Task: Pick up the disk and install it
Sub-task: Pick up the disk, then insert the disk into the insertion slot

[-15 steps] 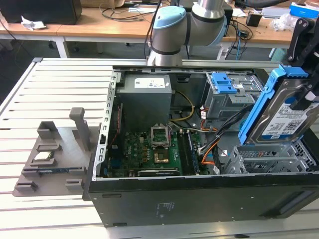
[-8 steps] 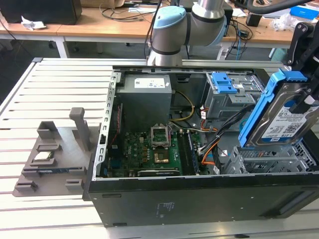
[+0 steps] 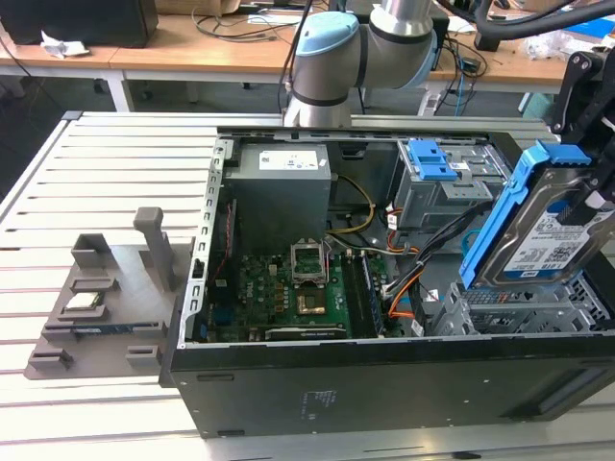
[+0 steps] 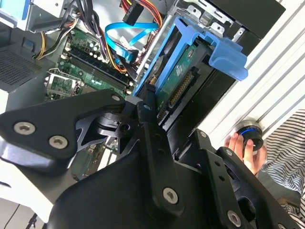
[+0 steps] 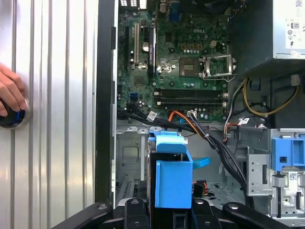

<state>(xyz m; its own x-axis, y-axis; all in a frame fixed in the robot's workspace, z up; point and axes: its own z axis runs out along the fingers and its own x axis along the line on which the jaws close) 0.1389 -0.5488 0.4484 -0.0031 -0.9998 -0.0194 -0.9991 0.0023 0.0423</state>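
We see the tool (image 3: 601, 187) clamped on the disk (image 3: 543, 235), holding it tilted on edge just above the drive cage (image 3: 524, 309), at the exterior view's right end of the open computer case (image 3: 317, 389) on the worktop (image 3: 106, 163).

You're in a robotics lab or electronics workshop: an opened computer case (image 3: 384, 384) with its circuit boards bare lies on a slatted metal desk (image 3: 115, 163), and a robot arm (image 3: 332, 58) stands just behind it. A grey parts fixture (image 3: 125, 288) sits beside the case. Behind it, wooden desks (image 3: 173, 53) carry loose cables (image 3: 240, 24).
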